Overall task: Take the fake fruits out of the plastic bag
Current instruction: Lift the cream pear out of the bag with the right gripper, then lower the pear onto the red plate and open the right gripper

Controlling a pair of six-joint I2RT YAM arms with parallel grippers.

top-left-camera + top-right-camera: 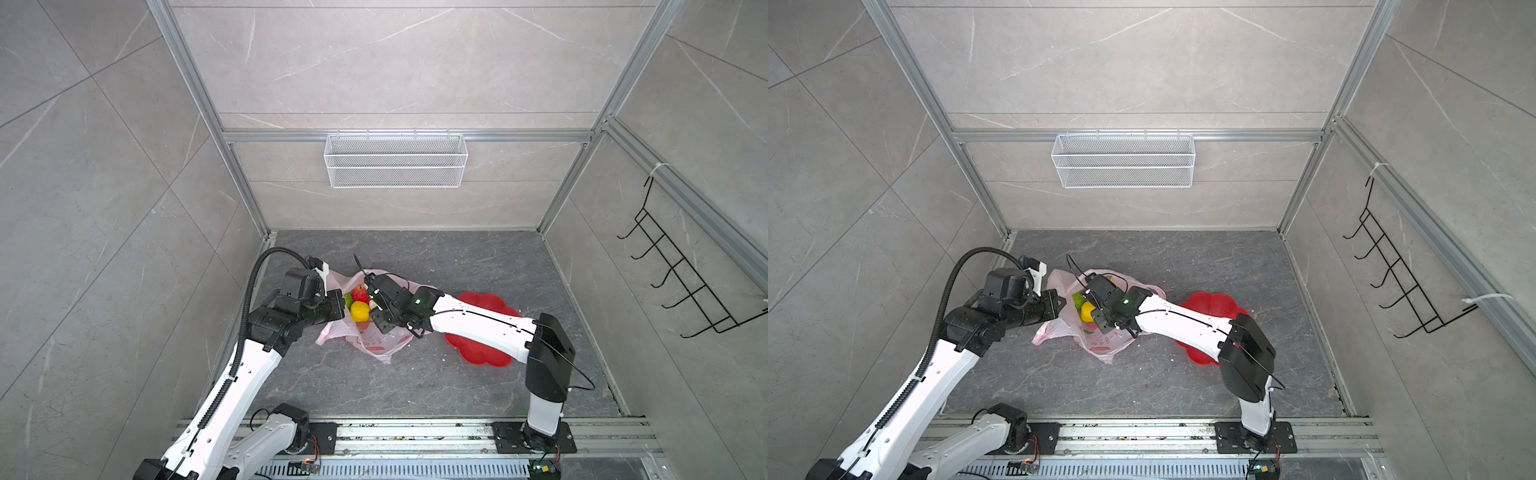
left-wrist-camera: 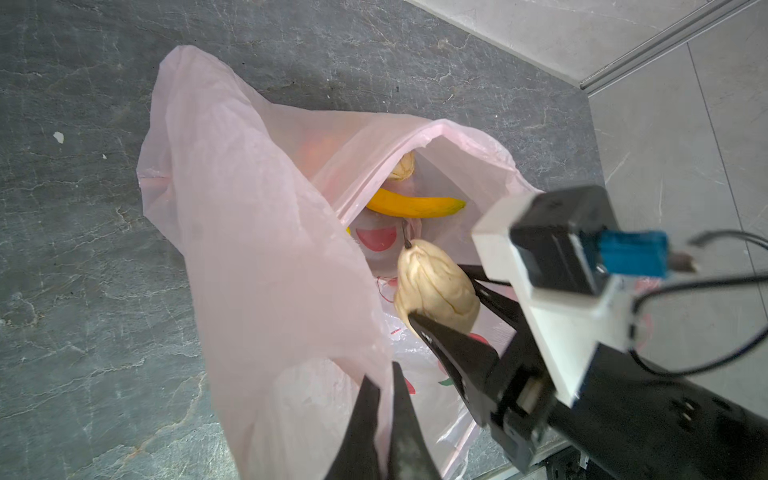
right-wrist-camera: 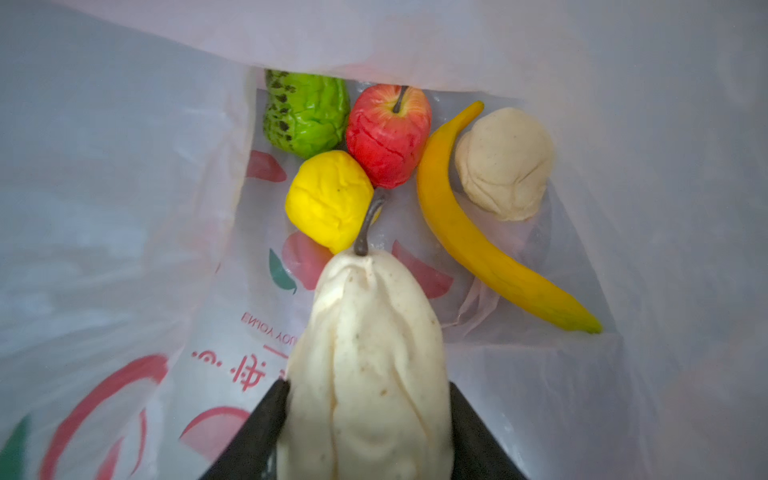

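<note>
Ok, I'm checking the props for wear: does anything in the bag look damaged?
Yes: the red apple is creased, the yellow lump is dented, and the beige pear held in the right tool is deeply wrinkled.

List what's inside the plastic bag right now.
Inside the plastic bag: green fruit, red apple, yellow lump, banana, beige lump, plus a beige pear clamped in the right gripper. Anything under these or behind the folds is hidden.

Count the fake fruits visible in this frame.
6: beige pear in the right gripper; green fruit, red apple, yellow lump, banana and beige lump lying inside the bag. Others may be hidden under folds.
</note>
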